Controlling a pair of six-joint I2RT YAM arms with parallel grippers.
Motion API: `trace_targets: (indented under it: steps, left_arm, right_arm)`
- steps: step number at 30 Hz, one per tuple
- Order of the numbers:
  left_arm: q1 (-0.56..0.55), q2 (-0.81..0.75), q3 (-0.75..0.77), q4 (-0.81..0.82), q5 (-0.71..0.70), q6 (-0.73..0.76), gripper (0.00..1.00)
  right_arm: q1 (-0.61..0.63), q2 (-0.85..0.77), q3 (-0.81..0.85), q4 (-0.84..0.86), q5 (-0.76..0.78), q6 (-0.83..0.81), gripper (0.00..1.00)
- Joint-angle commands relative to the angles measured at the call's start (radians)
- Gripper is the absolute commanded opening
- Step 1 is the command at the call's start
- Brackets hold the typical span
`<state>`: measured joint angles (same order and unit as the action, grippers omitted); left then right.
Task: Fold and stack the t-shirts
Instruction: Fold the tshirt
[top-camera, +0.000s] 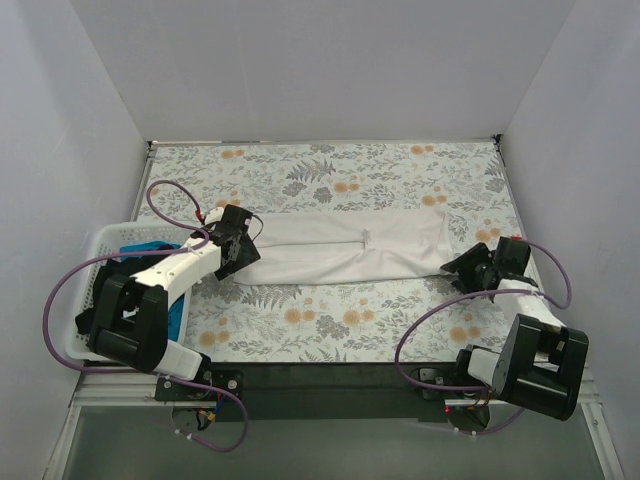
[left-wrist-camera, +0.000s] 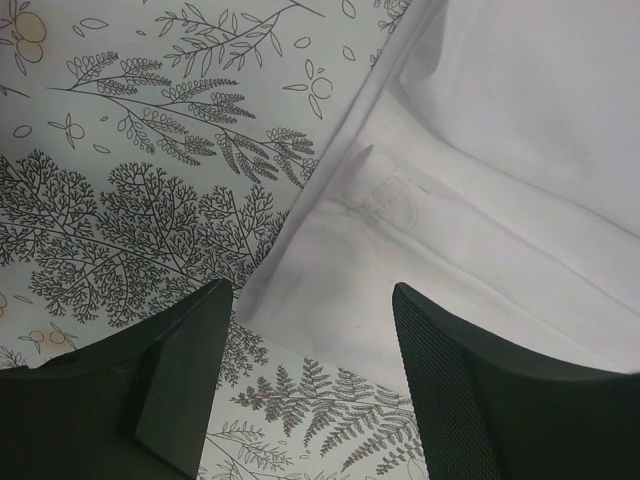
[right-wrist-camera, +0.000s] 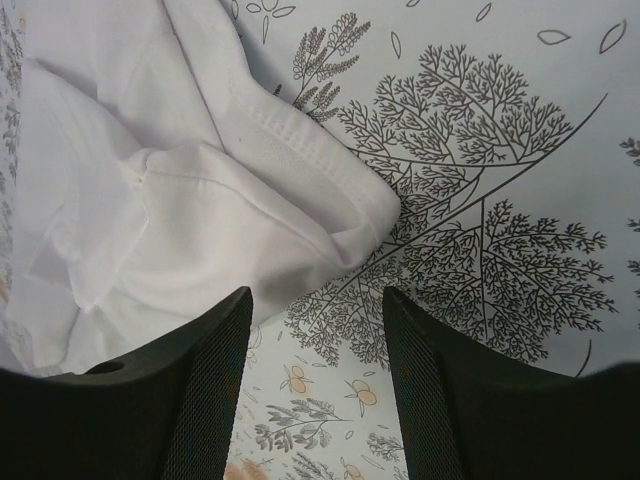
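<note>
The t-shirt (top-camera: 350, 255) across the middle of the frame is plain white. The worktop's cloth (top-camera: 330, 170) is pale grey, printed with darker grey ferns and small orange flowers. At left, a white slotted basket (top-camera: 80, 310) holds bright blue cloth (top-camera: 150, 243). The left tool (left-wrist-camera: 312, 290) and right tool (right-wrist-camera: 318, 295) are black, and the cables (top-camera: 152, 196) are purple.

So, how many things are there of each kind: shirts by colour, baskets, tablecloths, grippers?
White shirt: 1
Blue shirt: 1 visible, in the basket, partly hidden by the arm
Black shirt: 1 visible, in the basket
Basket: 1
Tablecloth: 1
Grippers: 2, left gripper and right gripper
Total: 7 visible
</note>
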<state>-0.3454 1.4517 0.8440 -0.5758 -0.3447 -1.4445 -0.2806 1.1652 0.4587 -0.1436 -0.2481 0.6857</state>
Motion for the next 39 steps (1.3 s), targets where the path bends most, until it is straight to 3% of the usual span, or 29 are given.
trace_targets:
  steps: [1,11,21,27,30,31,34,39]
  left_arm:
    - [0.000,-0.016,-0.003,0.007,0.006,-0.013,0.63]
    - [-0.009,-0.050,-0.022,0.097,0.104,0.029,0.59]
    - [-0.027,0.025,-0.016,0.085,0.139,0.006,0.58]
    - [-0.026,0.062,-0.023,0.050,0.144,-0.027,0.58]
    - [-0.026,0.079,-0.028,0.041,0.142,-0.039,0.58]
    - [-0.026,0.088,-0.028,0.028,0.138,-0.042,0.58]
    - [-0.023,0.098,-0.033,0.005,0.125,-0.045,0.57]
    - [0.014,0.082,-0.062,-0.021,0.124,-0.059,0.56]
  right_arm:
    - [-0.014,0.017,-0.018,0.085,-0.062,0.069,0.62]
    - [-0.037,0.053,-0.046,0.160,-0.097,0.163,0.61]
    - [-0.045,0.102,-0.064,0.200,-0.082,0.183,0.60]
    - [-0.075,0.129,-0.081,0.210,-0.069,0.126,0.46]
    - [-0.098,0.140,-0.095,0.208,-0.080,0.101,0.27]
    - [-0.107,0.137,-0.098,0.208,-0.082,0.086,0.16]
    - [-0.158,0.128,-0.118,0.199,-0.086,0.037,0.01]
    - [-0.232,0.143,-0.118,0.174,-0.089,-0.032,0.01]
